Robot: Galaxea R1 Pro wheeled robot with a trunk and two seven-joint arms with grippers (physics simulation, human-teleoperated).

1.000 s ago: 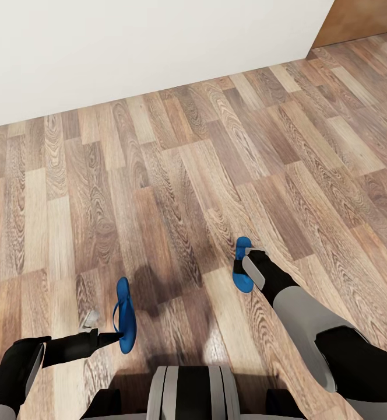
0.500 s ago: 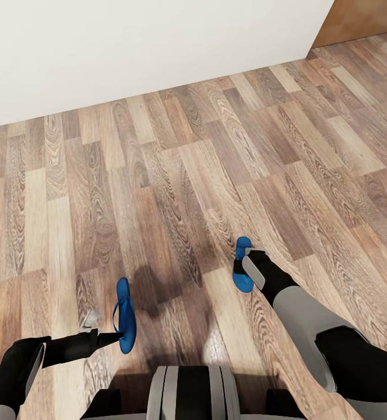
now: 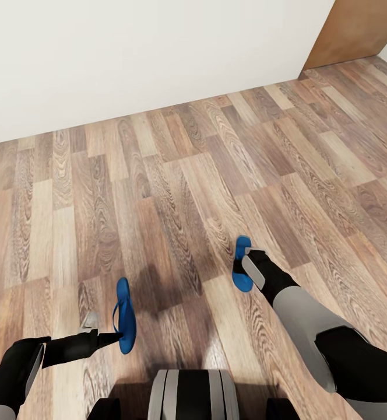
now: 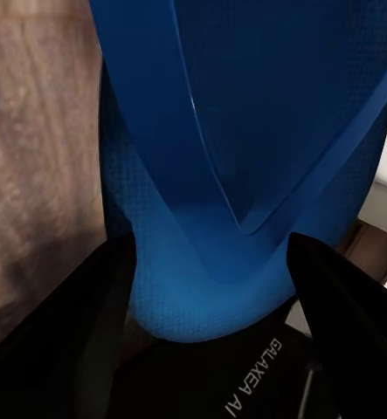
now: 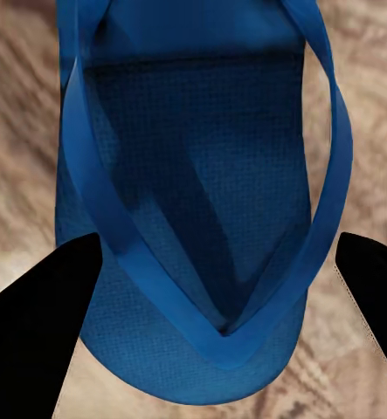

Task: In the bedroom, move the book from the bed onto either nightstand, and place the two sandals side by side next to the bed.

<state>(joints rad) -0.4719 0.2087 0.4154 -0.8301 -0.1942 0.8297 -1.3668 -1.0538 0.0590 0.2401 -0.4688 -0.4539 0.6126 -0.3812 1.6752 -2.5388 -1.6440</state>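
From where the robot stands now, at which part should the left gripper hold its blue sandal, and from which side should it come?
Probably at the toe end, as it appears gripped now. In the left wrist view the left sandal narrows to its strap's point between the dark fingers. In the head view the left gripper meets the sandal's near end from the robot's left, and the thin sole suits a pinch across its edge.

Looking down from the head over wood-plank floor (image 3: 176,192) toward a white wall (image 3: 129,52); wrist views pressed close on each sandal (image 4: 245,175) (image 5: 202,201), shared with head view.
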